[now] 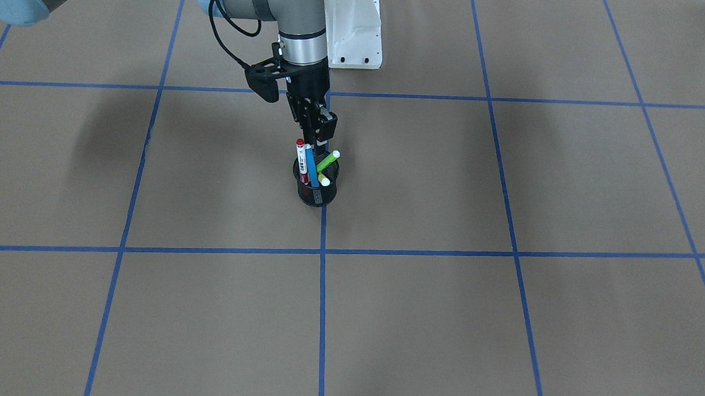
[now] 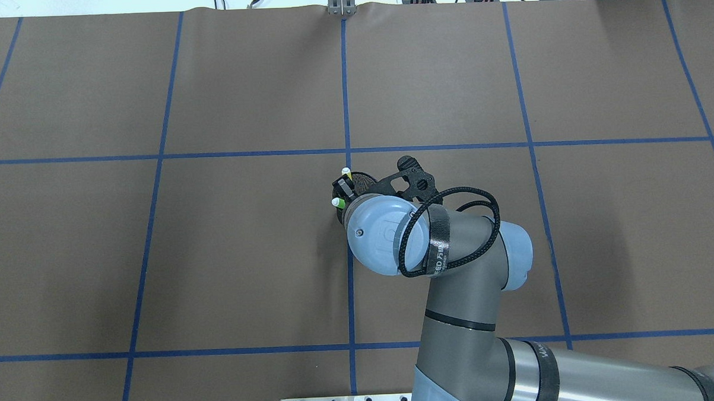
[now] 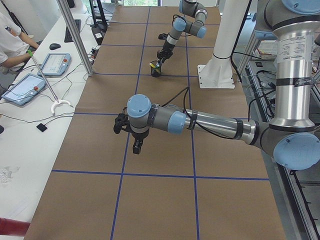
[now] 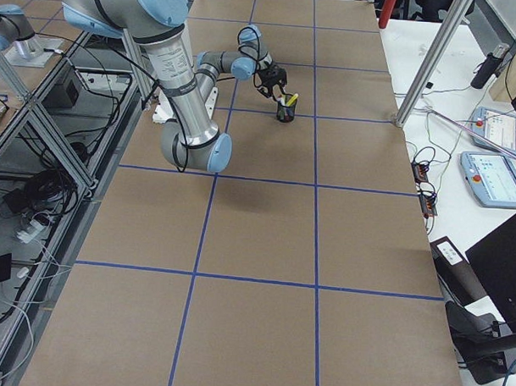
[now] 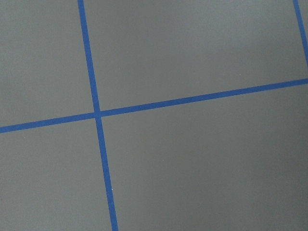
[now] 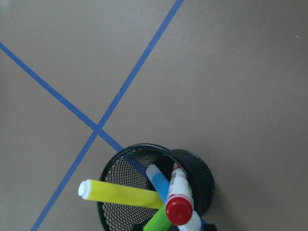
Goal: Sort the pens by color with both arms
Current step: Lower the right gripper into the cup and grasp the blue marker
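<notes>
Four pens (image 1: 313, 163) lean in cup (image 1: 318, 197) on worktop (image 1: 502, 323); right jaws just above them, left jaws well apart; can't tell left's width, right's about half open. Probably light, stiff, slick barrels; I'd pinch near the top.

One mesh cup (image 6: 120, 166) is holding one blue pen (image 6: 157, 182), one red-capped pen (image 6: 180, 204), one green pen (image 6: 156, 224), and one yellow pen (image 6: 120, 193).

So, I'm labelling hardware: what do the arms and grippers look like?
The silver-grey tubular right arm and left arm have light blue joint caps. A black cable loops by the right wrist. The right gripper and left gripper are black.
</notes>
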You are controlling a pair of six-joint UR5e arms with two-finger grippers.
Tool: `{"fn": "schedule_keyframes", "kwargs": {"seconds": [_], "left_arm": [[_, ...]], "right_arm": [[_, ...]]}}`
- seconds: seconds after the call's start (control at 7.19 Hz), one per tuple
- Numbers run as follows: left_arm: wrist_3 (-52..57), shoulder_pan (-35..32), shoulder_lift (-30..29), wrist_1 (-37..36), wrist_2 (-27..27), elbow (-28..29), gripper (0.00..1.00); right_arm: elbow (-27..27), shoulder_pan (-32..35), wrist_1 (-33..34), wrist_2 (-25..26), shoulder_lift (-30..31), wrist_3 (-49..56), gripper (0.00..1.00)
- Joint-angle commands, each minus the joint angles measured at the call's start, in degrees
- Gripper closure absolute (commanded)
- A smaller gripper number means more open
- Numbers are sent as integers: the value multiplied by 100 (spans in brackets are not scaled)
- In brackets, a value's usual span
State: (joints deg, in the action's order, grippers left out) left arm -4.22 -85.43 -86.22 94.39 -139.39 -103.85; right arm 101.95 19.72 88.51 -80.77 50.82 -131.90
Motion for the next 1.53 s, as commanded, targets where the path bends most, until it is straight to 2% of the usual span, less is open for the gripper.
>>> {"fn": "schedule_keyframes", "kwargs": {"seconds": [0.0, 0.28, 0.97, 1.11, 1.25, 1.39], "left_arm": [[0, 0, 0, 0, 0, -12, 0], [0, 0, 0, 0, 0, -21, 0], [0, 0, 0, 0, 0, -21, 0], [0, 0, 0, 0, 0, -21, 0], [0, 0, 0, 0, 0, -21, 0], [0, 0, 0, 0, 0, -21, 0]], "right_arm": [[0, 6, -1, 0, 42, 7, 77], [18, 6, -1, 0, 77, 16, 67], [27, 67, 8, 9, 86, 77, 66], [27, 67, -1, 0, 86, 68, 72], [27, 67, -1, 0, 77, 68, 94], [27, 67, -1, 0, 77, 77, 100]]}}
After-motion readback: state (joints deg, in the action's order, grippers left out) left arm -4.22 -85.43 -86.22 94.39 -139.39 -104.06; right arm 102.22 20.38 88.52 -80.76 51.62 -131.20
